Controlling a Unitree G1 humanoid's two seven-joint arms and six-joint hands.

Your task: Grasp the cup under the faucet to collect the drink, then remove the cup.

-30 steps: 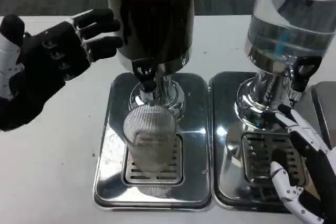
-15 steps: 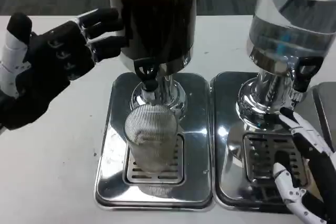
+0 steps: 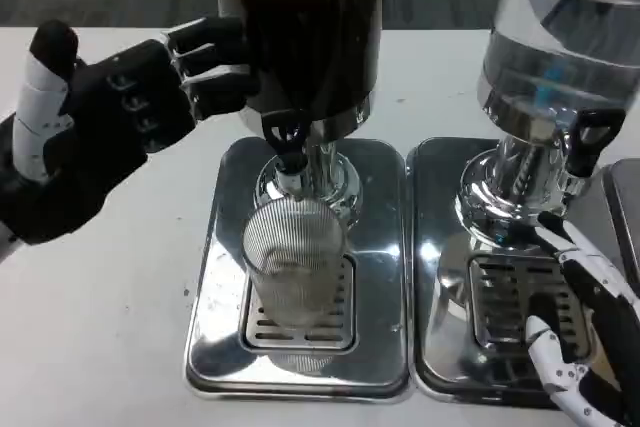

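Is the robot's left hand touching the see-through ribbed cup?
Apart. The head view shows the left hand raised beside the dark dispenser tank, with bare white table between it and the clear ribbed cup.

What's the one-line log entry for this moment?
cup: on drip tray under faucet, not held | left hand: open, raised beside dark dispenser | right hand: open, over right tray

A clear ribbed cup [image 3: 292, 265] stands on a shiny silver tray [image 3: 216, 347] under a dark dispenser [image 3: 300, 27].
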